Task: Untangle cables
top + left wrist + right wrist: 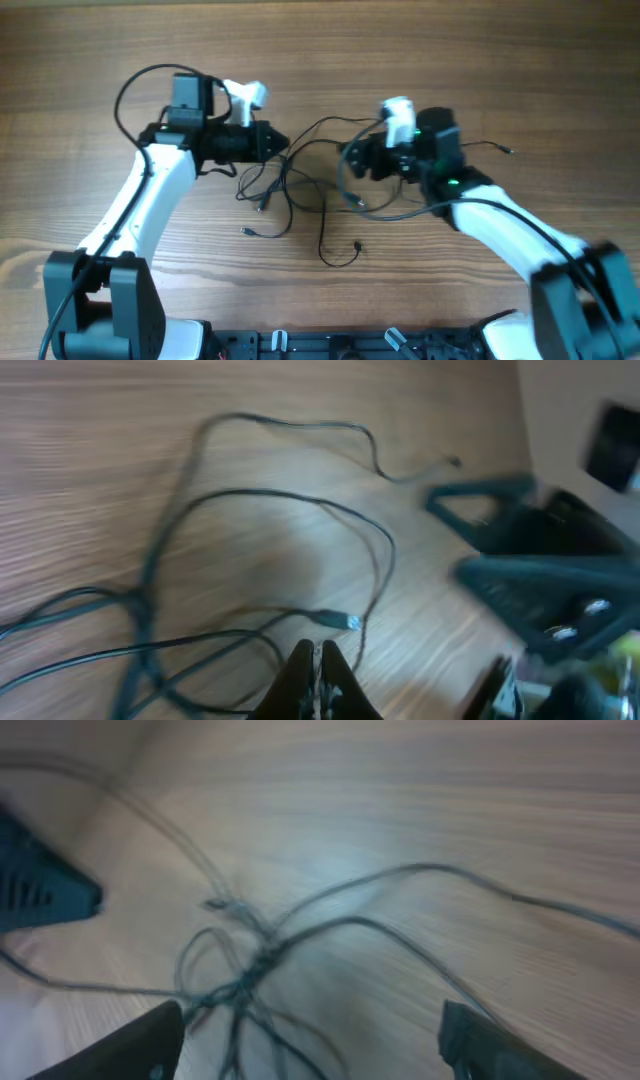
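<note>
The cables [290, 185] are thin black cords lying in a loose tangle on the wooden table between my two arms. My left gripper [287, 145] is at the tangle's upper left edge. In the left wrist view it [318, 658] is shut, with no strand visible between the tips and a silver-tipped plug [345, 622] just ahead. My right gripper [348, 160] is at the tangle's right side. In the right wrist view it [315, 1040] is wide open and empty, hovering over a twisted knot of cables [255, 970].
Loose plug ends trail toward the front of the table [245, 232] [358, 247]. One strand [500, 148] runs to the right past the right arm. The left gripper's dark body [40, 890] shows at the left edge of the right wrist view.
</note>
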Controlling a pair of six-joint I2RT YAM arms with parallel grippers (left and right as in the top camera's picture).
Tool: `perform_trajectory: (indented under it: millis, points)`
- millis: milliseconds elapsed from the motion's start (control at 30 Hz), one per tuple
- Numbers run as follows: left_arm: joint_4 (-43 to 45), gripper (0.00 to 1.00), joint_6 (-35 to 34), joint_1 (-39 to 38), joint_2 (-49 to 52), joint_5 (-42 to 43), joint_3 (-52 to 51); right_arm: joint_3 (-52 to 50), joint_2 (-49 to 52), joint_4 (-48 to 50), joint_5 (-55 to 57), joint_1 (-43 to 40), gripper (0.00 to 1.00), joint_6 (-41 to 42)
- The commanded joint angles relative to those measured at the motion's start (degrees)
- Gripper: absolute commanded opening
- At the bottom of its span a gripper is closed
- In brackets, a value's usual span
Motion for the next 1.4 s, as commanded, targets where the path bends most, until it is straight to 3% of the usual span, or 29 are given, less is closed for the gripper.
perform_trajectory:
  millis: [0,167,267,300,333,367,433,533,600,667,833,933,1067,1267,1367]
  points:
    - [0.5,0.04,-0.5,0.9,0.3,1.5,-0.2,0.0,9.6,7.5,-3.9,5.4,0.87,-5.4]
    - [0.4,0.04,-3.1,2.6,0.3,1.3,-0.2,6.2,21.4,12.1,-6.1,9.4,0.87,-2.0]
    - [0.4,0.04,-9.5,4.0,0.3,-2.4,-0.2,11.6,25.1,8.2,-6.1,12.4,0.81,-2.1]
    - [0.4,0.04,-11.4,4.9,0.3,-4.2,-0.2,13.1,25.9,5.6,-6.0,13.8,0.75,-2.7]
    - [0.4,0.04,-13.0,6.2,0.3,-5.5,-0.2,13.8,26.0,2.7,-4.8,15.5,0.61,-2.8]
    - [0.4,0.04,-13.5,7.8,0.3,-5.6,-0.3,13.8,26.0,1.6,-3.1,16.6,0.37,-2.6]
    - [0.0,0.04,-13.5,9.4,0.3,-6.0,-0.3,14.3,25.7,0.1,0.3,16.3,0.06,-1.0]
    - [-3.8,0.04,-13.9,12.9,0.3,-16.7,-0.2,17.2,20.7,-7.3,3.5,11.2,0.05,1.1]
    - [-6.0,0.04,-13.9,18.0,0.3,-26.7,-0.2,18.7,13.8,-13.3,3.5,5.4,0.05,3.6]
    - [-6.2,0.04,-14.5,25.5,0.3,-31.3,-0.2,18.8,4.9,-20.3,6.4,-1.7,0.05,4.8]
    - [-4.5,0.04,-25.5,42.7,0.3,-31.3,-0.2,18.8,-13.4,-34.6,17.4,-21.1,0.05,6.8]
    - [-3.7,0.04,-25.5,48.5,0.3,-31.3,-0.2,18.8,-18.9,-37.6,17.4,-31.0,0.05,5.6]
    - [-3.7,0.04,-25.7,51.3,0.3,-31.4,-0.2,18.7,-19.9,-40.0,22.8,-39.6,0.04,3.9]
    - [-4.0,0.04,-35.8,51.3,0.3,-31.3,-0.2,18.7,-19.8,-43.6,33.5,-46.0,0.05,7.5]
    - [-4.3,0.04,-37.3,50.9,0.3,-30.5,-0.2,18.7,-19.1,-47.2,42.6,-46.8,0.05,12.0]
